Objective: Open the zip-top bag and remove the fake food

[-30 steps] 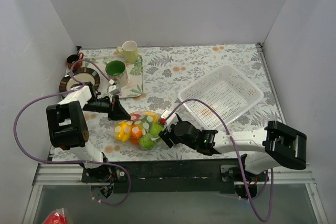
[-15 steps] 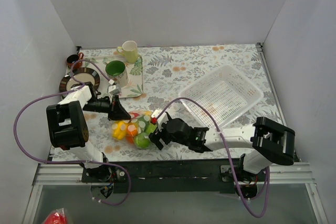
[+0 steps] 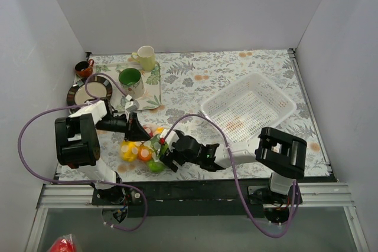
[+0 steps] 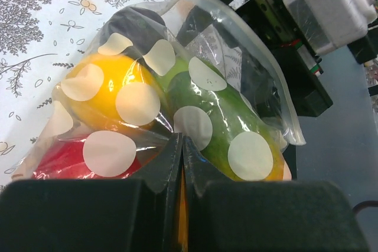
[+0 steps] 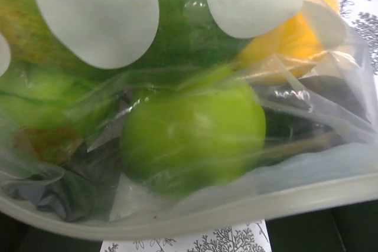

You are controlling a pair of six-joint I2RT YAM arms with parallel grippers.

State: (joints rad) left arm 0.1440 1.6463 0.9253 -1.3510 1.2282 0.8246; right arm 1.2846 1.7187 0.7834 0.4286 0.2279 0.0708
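Bag (image 3: 143,147) between both grippers, at the table's (image 3: 236,66) near edge.
Basket (image 3: 277,101) well apart on the right, mugs (image 3: 130,79) behind. The bag lies left to right, its zip rim toward the right gripper (image 3: 167,153), whose grip I cannot tell. The left gripper (image 4: 181,146) is pinched tight on the bag's upper side. The bag is clear with white dots and packed with green, yellow and red food (image 4: 218,110).

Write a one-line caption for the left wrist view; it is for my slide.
Left gripper pinching the white-dotted zip-top bag, with yellow, green and red fake food inside.
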